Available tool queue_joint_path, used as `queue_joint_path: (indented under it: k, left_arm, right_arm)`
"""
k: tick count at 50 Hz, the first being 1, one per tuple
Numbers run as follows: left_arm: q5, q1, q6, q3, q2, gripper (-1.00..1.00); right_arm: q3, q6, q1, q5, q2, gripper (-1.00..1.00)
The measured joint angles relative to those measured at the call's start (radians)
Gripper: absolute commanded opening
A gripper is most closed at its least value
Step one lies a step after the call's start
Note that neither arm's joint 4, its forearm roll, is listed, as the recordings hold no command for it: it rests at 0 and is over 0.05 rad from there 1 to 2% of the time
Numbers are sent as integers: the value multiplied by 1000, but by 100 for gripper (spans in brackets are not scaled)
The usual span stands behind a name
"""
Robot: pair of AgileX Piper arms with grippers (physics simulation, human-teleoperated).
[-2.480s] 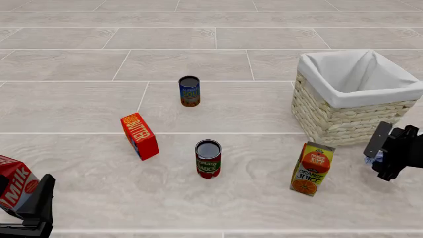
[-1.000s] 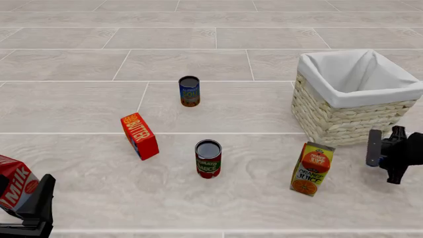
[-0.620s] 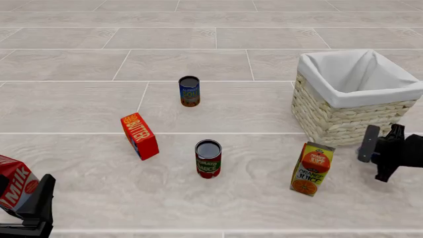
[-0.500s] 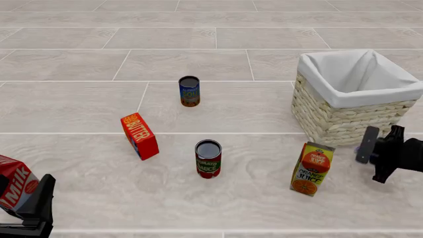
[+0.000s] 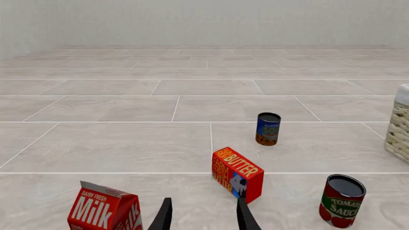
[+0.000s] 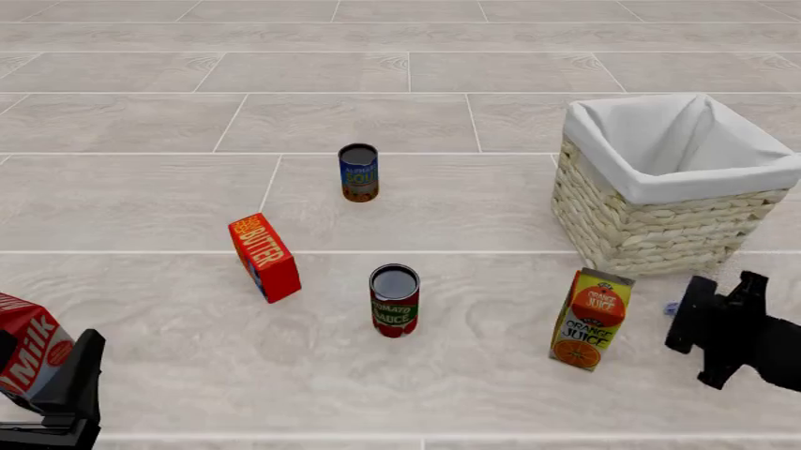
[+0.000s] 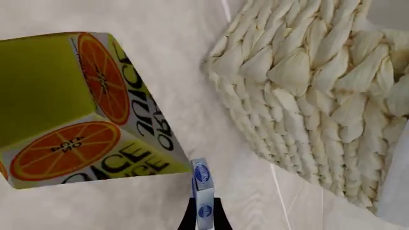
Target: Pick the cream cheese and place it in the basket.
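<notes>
The cream cheese is a thin light-blue and white box, seen edge-on in the right wrist view, pinched between my right gripper's fingertips. In the front view only a small blue bit of it shows beside my right gripper, which hangs low in front of the basket and right of the orange juice carton. The wicker basket with white lining stands at the right; its woven wall fills the right part of the right wrist view. My left gripper is open and empty at the near left.
An orange juice carton stands just left of my right gripper, close in the right wrist view. A tomato sauce can, a red butter box and a soup can stand mid-table. A milk carton sits by my left gripper.
My right gripper, still holding the cream cheese, has moved nearer to the camera and slightly left, away from the basket's front wall. The left arm has not moved.
</notes>
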Motion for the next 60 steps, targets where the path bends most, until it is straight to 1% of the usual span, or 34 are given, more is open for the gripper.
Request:
queue_joint_path:
  k: [12,24,33,41,49,57,60]
  left_arm:
    - [0,0,0,0,0,100]
    - [0,0,0,0,0,100]
    - [0,0,0,0,0,100]
    - [0,0,0,0,0,100]
    - [0,0,0,0,0,100]
    - [0,0,0,0,0,100]
    - [0,0,0,0,0,100]
  right_arm:
    - [128,43,6,22,-207,-100]
    - [205,83,-3,71,-403,-100]
    - [237,113,-11,88,-493,-100]
    - [254,142,-14,90,-542,-100]
    - [268,186,-13,81,-584,-100]
    - [279,268,-6,63,-612,-100]
    - [270,311,-1,67,-628,-100]
